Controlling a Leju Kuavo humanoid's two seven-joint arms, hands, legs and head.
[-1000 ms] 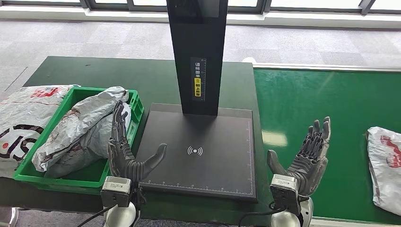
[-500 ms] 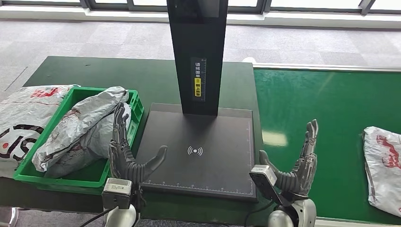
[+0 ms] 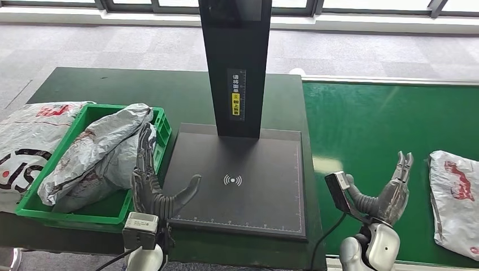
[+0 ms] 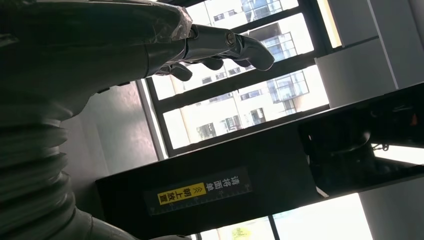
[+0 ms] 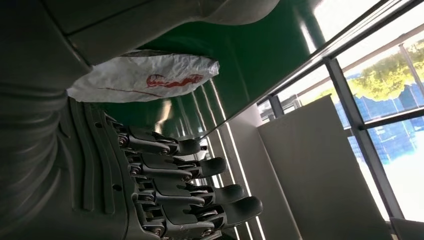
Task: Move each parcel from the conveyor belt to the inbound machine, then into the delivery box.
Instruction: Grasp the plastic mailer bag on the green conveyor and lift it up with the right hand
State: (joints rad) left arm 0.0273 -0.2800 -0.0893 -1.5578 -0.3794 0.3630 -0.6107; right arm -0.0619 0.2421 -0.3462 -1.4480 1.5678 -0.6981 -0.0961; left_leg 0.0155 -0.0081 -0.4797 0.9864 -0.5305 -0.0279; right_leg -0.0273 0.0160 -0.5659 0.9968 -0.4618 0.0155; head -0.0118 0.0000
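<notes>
Two parcels already lie to the outer side of the left hand (image 3: 152, 186): one loose bag (image 3: 28, 138) on the table beyond the box, another (image 3: 96, 149) slumped in the green box (image 3: 34, 206), which sits there, I judge, so that a scanned parcel needs only a short sideways carry; the left hand stands upright just beside the box's near corner, at the edge of the scan pad (image 3: 237, 180), fingers apart and holding nothing, thumb reaching over the pad, seemingly parked ready to receive; the pad and its black post (image 3: 234, 68) lie between the two hands, bare, so no parcel is at the machine; the right hand (image 3: 384, 195) hangs over the belt (image 3: 373, 124), palm turned outward toward the next parcel (image 3: 454, 197), fingers close together and empty, well short of touching it; that parcel lies flat on the belt at the hand's outer side, probably the next to be picked.
</notes>
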